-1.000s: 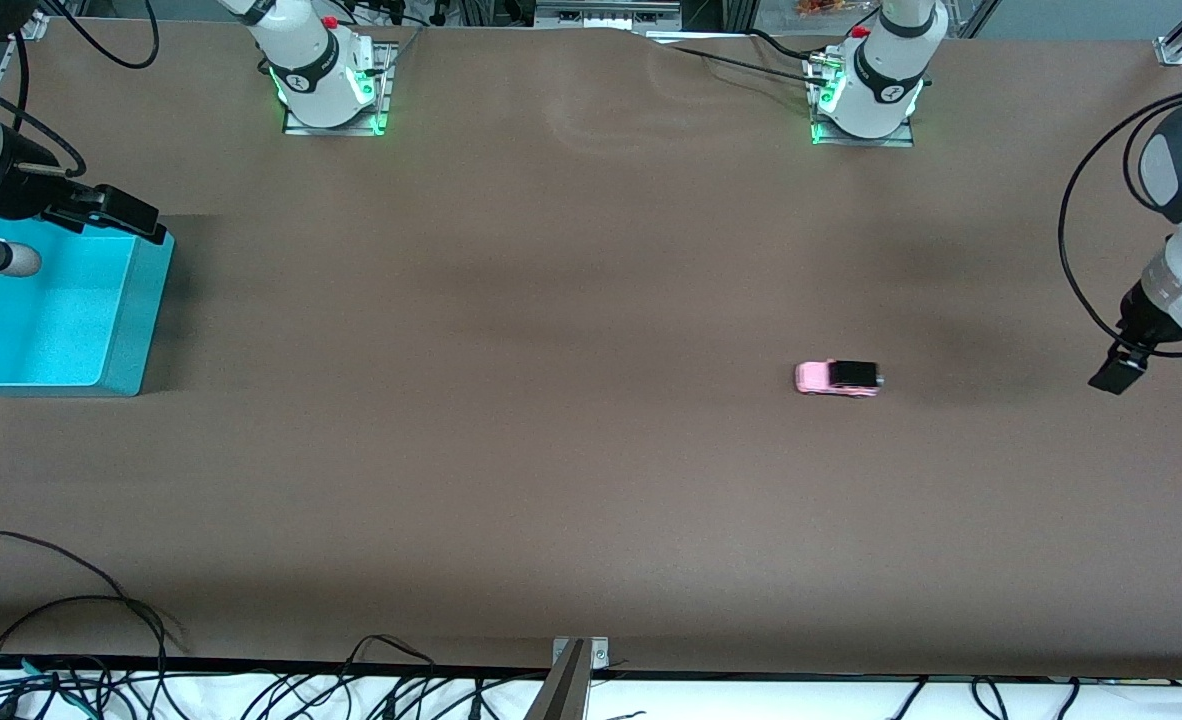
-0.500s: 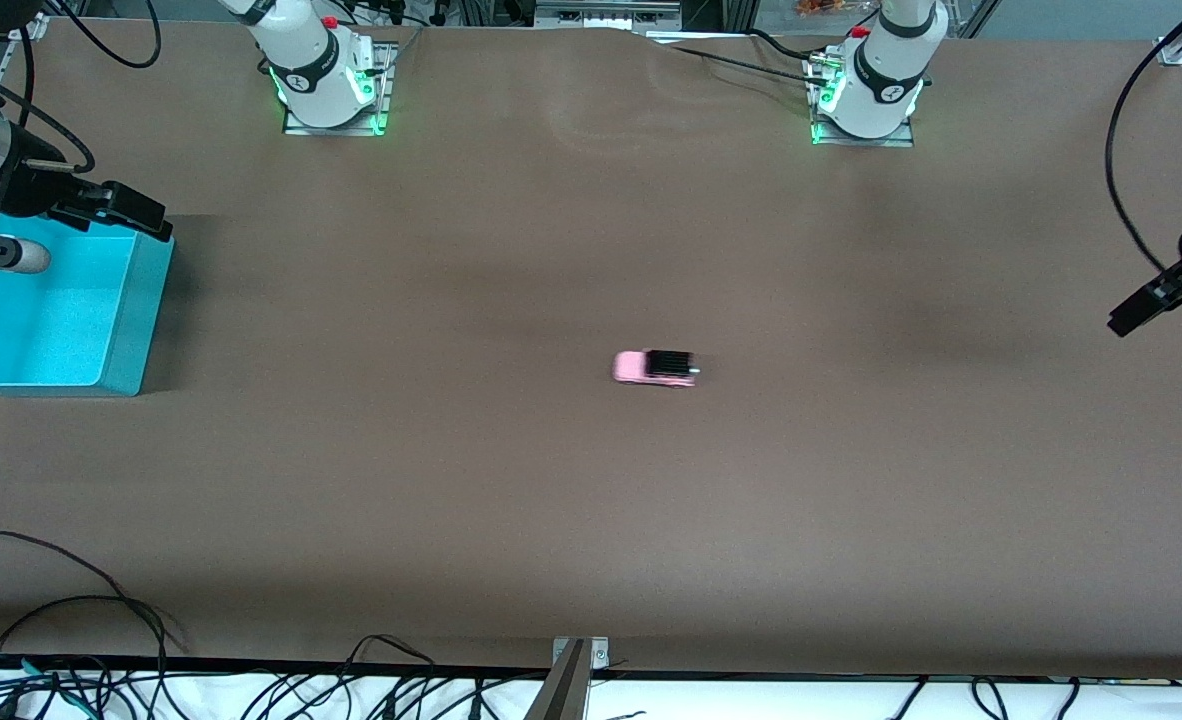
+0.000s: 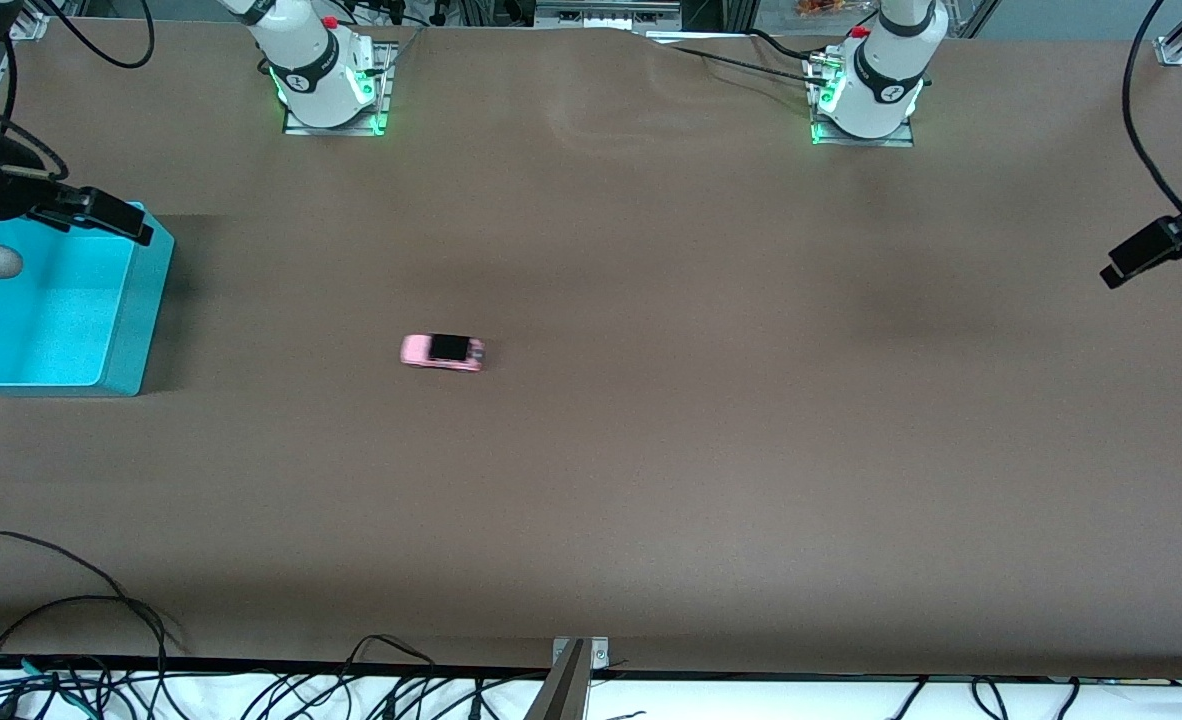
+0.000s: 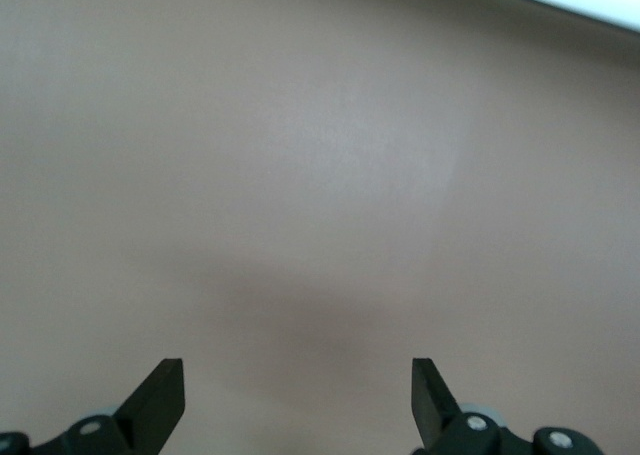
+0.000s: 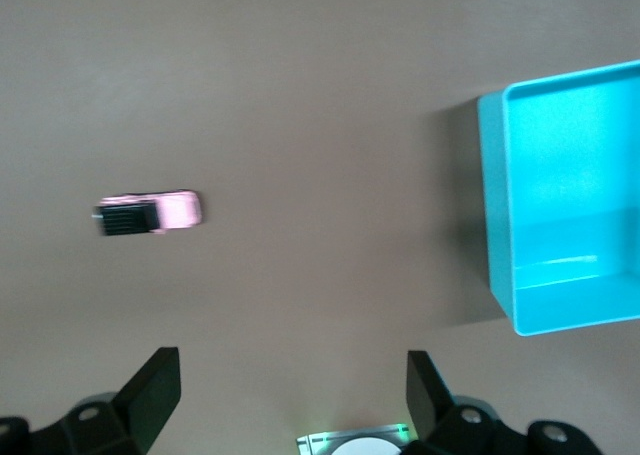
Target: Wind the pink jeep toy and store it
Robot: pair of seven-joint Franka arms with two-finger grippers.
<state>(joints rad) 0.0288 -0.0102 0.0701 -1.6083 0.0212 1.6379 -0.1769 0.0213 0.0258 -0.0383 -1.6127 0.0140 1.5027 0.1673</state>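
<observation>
Pink jeep toy (image 3: 441,351) sits on brown table (image 3: 651,480), upright on wheels, pink nose toward bin, black back toward left arm's end. Nothing touching it.

Turquoise bin (image 3: 141,320) at jeep's 9 o'clock in front view, well apart, at right arm's end of table.

My right gripper (image 5: 290,385) hangs near bin, fingers apart, holding nothing.

My left gripper (image 4: 298,400) hangs over bare table at left arm's end, fingers apart, holding nothing.
</observation>
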